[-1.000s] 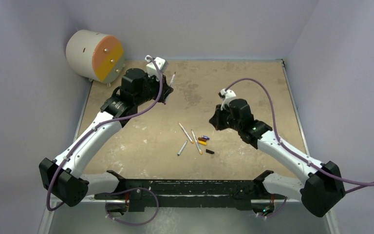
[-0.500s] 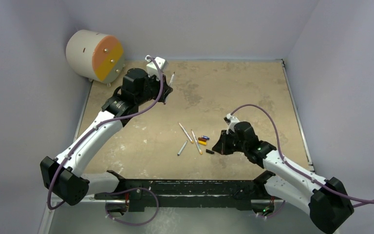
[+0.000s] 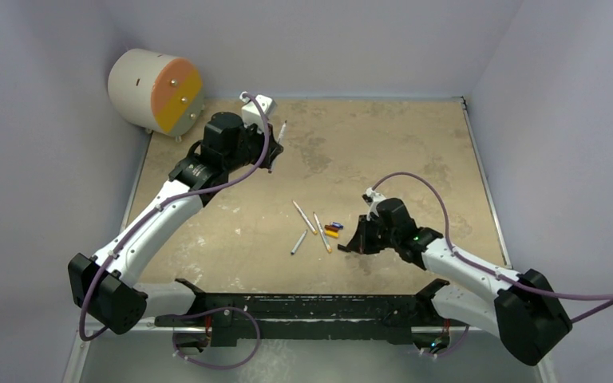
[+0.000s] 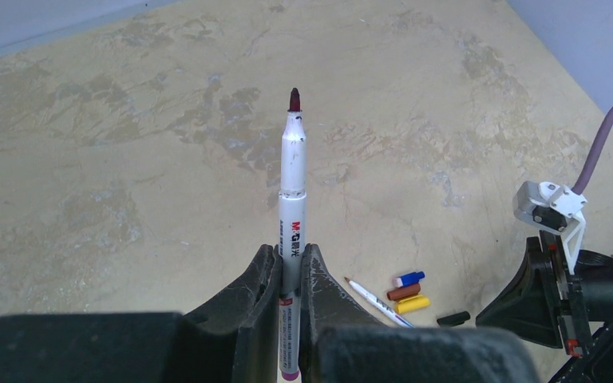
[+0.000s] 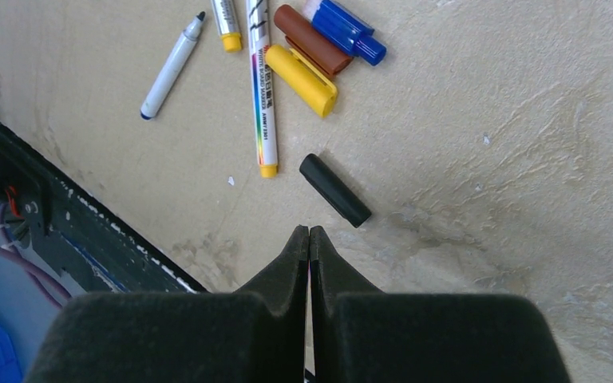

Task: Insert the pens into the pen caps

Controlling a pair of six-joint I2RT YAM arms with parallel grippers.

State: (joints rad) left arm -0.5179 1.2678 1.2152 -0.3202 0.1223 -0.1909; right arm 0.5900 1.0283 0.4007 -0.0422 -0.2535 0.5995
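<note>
the left gripper [image 4: 290, 263] is clamped on a red-tipped pen [image 4: 292, 183], tip pointing away from it, above the far left of the table [image 3: 415, 144]. near the middle, a black-tipped pen [image 5: 172, 65], a plain pen [image 3: 304, 216] and a printed pen [image 5: 260, 96] lie loose. just right of them, the yellow cap [image 5: 302, 78], brown cap [image 5: 313, 40] and blue cap [image 5: 350, 30] lie side by side. the black cap [image 5: 334, 190] lies apart, just ahead of the right gripper [image 5: 309, 235], whose jaws are pressed together on nothing.
</note>
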